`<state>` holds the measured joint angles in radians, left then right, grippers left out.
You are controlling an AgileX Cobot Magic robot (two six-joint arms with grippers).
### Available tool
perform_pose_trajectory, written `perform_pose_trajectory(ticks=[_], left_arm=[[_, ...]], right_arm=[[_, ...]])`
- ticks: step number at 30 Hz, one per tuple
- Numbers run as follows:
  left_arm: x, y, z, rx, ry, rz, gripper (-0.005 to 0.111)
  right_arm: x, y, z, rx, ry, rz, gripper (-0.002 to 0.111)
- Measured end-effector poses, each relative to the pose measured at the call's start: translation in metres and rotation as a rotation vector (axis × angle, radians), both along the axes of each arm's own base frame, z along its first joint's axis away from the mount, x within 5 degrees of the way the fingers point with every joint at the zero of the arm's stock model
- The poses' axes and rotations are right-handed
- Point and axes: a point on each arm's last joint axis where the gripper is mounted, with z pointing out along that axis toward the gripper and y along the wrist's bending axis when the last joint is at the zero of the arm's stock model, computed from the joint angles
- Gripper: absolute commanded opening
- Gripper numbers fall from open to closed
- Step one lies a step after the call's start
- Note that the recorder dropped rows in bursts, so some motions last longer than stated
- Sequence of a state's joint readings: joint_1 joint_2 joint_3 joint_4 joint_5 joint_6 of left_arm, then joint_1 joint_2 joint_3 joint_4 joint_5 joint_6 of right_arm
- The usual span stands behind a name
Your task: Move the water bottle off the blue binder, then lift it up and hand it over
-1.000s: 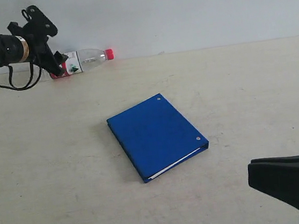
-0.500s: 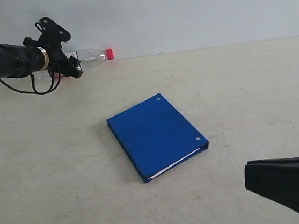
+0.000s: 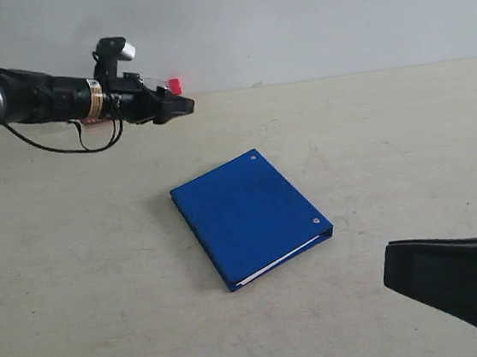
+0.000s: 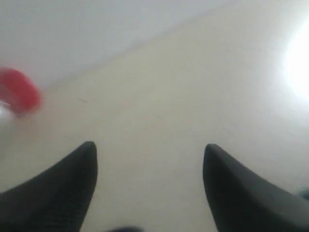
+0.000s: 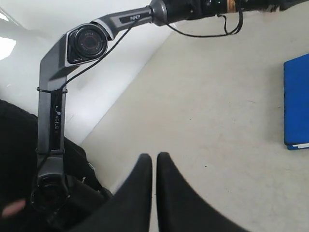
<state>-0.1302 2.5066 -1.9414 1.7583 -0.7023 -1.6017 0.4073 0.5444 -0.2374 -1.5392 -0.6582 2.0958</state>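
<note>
The blue binder [image 3: 250, 216] lies flat in the middle of the table, nothing on it; its edge also shows in the right wrist view [image 5: 297, 104]. The water bottle lies on its side at the back left by the wall. Only its red cap [image 3: 174, 85], part of its clear neck and a bit of its red label show past my left arm, and the cap is a red blur in the left wrist view [image 4: 18, 92]. My left gripper [image 3: 180, 107] hovers in front of the bottle, pointing right, open [image 4: 149, 146] and empty. My right gripper [image 3: 389, 270] is held high at the front right, shut [image 5: 154, 157] on nothing.
A pale wall [image 3: 306, 16] runs along the table's far edge, right behind the bottle. The left arm's grey links and base [image 5: 53, 121] stand off the table's left side, with a black cable [image 3: 88, 144] looping under the forearm.
My left arm has swung right and turned, so the gripper now points right and covers most of the bottle. My right gripper has crept slightly left. Binder and bottle have not moved.
</note>
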Motion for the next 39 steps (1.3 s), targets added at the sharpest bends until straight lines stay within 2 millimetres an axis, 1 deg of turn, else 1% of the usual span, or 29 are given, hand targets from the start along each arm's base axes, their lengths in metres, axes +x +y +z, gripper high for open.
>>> perform_pose_trajectory(ticks=[2,5,7,8,9,10,11,12,13,14,15,16,17,18,19,20,21,22,23,24,25,26,27,28,30,32,35,37,39], left_arm=[[0.012,0.009,0.02,0.089,-0.097,0.196,0.059],[0.026,0.02,0.044,0.195,-0.226,0.46,0.058],[0.031,0.021,0.051,0.215,-0.267,0.534,0.054],[0.034,0.02,0.05,0.219,-0.278,0.557,0.052],[0.037,0.02,0.049,0.215,-0.285,0.586,0.048],[0.041,0.017,0.04,0.196,-0.27,0.611,0.046],[0.044,0.017,0.035,0.18,-0.263,0.638,0.04],[0.051,0.017,0.013,0.117,-0.201,0.706,0.038],[0.052,0.018,0.003,0.084,-0.167,0.739,0.027],[0.055,0.021,-0.017,0.011,-0.087,0.818,0.02],[0.055,0.022,-0.017,-0.008,-0.075,0.839,0.006],[0.056,0.023,-0.011,-0.057,-0.047,0.883,0.005],[0.056,0.023,-0.011,-0.08,-0.028,0.897,0.005],[0.051,0.019,-0.011,-0.096,0.021,0.909,0.005],[0.047,0.017,-0.011,-0.087,0.046,0.912,0.005],[0.032,0.006,-0.001,-0.011,0.119,0.927,0.005],[0.014,-0.007,0.01,0.117,0.184,0.895,0.005],[0.001,-0.02,0.022,0.243,0.194,0.809,0.005],[-0.013,-0.037,0.03,0.34,0.181,0.703,0.005],[-0.019,-0.051,0.045,0.39,0.11,0.611,0.005],[-0.02,-0.061,0.065,0.381,-0.003,0.541,0.005],[-0.017,-0.066,0.081,0.342,-0.111,0.501,0.005],[-0.012,-0.065,0.098,0.301,-0.225,0.47,0.005],[-0.009,-0.063,0.103,0.287,-0.279,0.453,0.005],[-0.006,-0.058,0.106,0.287,-0.337,0.431,0.004],[-0.003,-0.056,0.096,0.306,-0.344,0.417,0.004],[-0.002,-0.055,0.075,0.348,-0.311,0.402,0.004],[-0.003,-0.053,0.067,0.374,-0.274,0.405,0.004],[-0.004,-0.051,0.063,0.412,-0.244,0.407,0.004]], right_arm=[[-0.001,0.0,0.0,0.001,-0.001,0.009,0.0],[-0.001,0.0,0.0,0.002,-0.001,0.011,0.0],[-0.001,0.0,0.0,0.002,-0.001,0.011,0.0],[-0.001,0.0,0.0,0.002,-0.001,0.011,0.0],[-0.001,0.001,0.0,0.006,0.002,0.01,0.0],[-0.001,0.001,0.001,0.011,0.004,0.009,0.0],[-0.001,0.001,0.002,0.028,0.011,0.01,0.0],[-0.002,0.002,0.004,0.071,0.029,0.017,0.0],[-0.002,0.002,0.006,0.099,0.039,0.026,0.0],[-0.004,0.003,0.01,0.156,0.059,0.049,0.0],[-0.005,0.004,0.012,0.175,0.065,0.056,0.0],[-0.006,0.004,0.014,0.209,0.075,0.07,0.0],[-0.007,0.005,0.015,0.218,0.075,0.076,0.0],[-0.006,0.005,0.022,0.225,0.049,0.081,0.0],[-0.006,0.005,0.024,0.221,0.028,0.083,0.0],[-0.006,0.005,0.031,0.211,-0.033,0.087,0.0],[-0.005,0.005,0.035,0.202,-0.072,0.087,0.0],[-0.005,0.005,0.037,0.192,-0.102,0.08,0.0],[-0.004,0.004,0.039,0.188,-0.118,0.069,0.0],[-0.003,0.004,0.04,0.182,-0.126,0.058,0.0],[-0.001,0.003,0.039,0.17,-0.129,0.04,0.0],[0.0,0.003,0.038,0.153,-0.135,0.028,0.0],[0.001,0.002,0.036,0.132,-0.141,0.017,0.0],[0.001,0.002,0.036,0.121,-0.145,0.015,0.0],[0.001,0.003,0.035,0.116,-0.148,0.025,0.0],[-0.002,0.004,0.036,0.117,-0.153,0.055,0.0],[-0.006,0.006,0.037,0.135,-0.146,0.102,0.0],[-0.008,0.006,0.037,0.149,-0.133,0.128,0.0],[-0.01,0.007,0.037,0.156,-0.126,0.145,0.0]])
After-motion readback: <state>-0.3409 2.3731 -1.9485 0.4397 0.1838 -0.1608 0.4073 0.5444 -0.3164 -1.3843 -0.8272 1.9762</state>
